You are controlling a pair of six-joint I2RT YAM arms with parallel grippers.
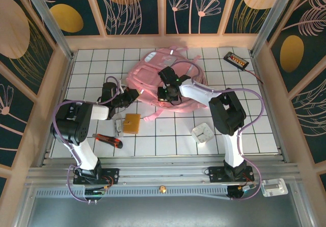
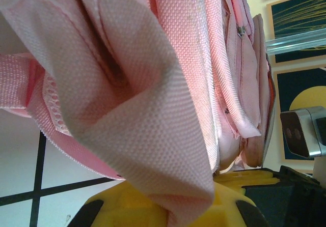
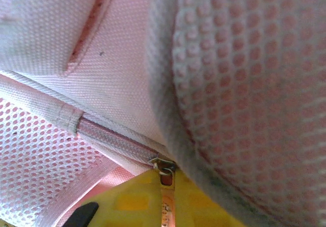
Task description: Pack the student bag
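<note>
Two arms reach the student bag (image 1: 147, 77), lying at the back middle of the white table (image 1: 168, 135) in the top view. We see the left pincer (image 1: 133, 95) at its left edge and the right pincer (image 1: 166, 96) over its middle. Up close, the left wrist view shows us the left pincer (image 2: 173, 211) closed on a fold of pink cloth. The right wrist view shows the right pincer (image 3: 163, 206) closed too, the zip tab (image 3: 165, 175) between its yellow fingers (image 3: 132, 201).
</note>
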